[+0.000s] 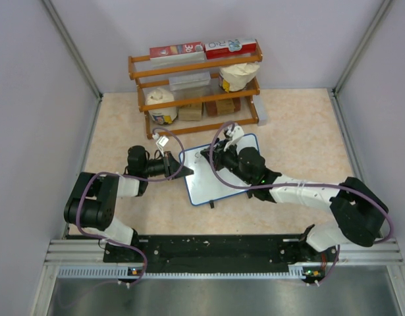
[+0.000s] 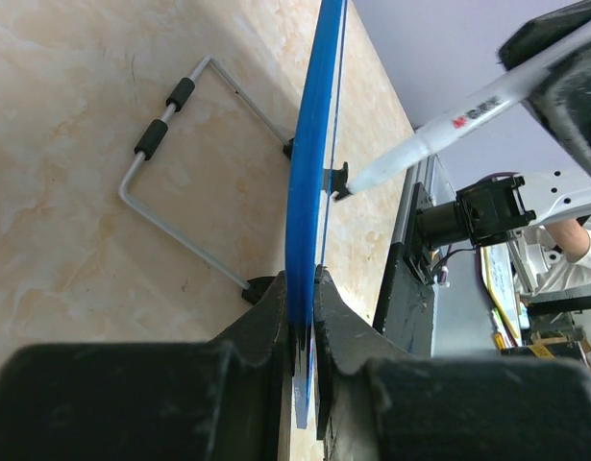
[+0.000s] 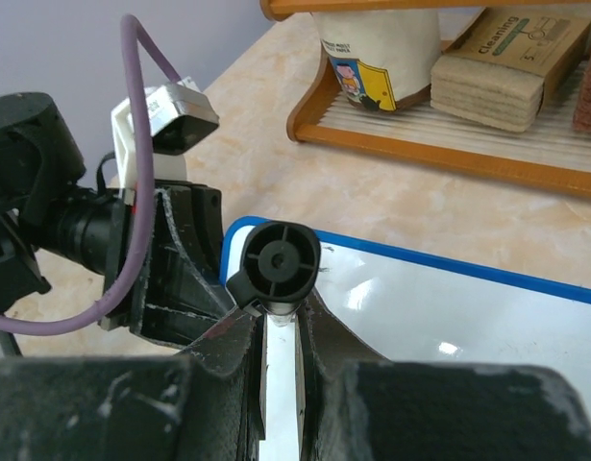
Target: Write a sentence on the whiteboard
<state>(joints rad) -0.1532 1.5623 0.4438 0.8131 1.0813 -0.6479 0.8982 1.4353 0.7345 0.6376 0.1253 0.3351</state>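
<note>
The whiteboard stands propped up on the table, white with a blue frame. In the left wrist view it shows edge-on as a blue strip with its wire stand behind. My left gripper is shut on the board's left edge. My right gripper is shut on a white marker with a black end cap, held over the board's far left corner. The marker's black tip is at the board face. No readable sentence shows; the board face looks blank apart from a few pen strokes by the marker.
A wooden rack stands at the back with boxes, two tubs and sponge packs. White walls close in left, right and back. A black rail runs along the near edge.
</note>
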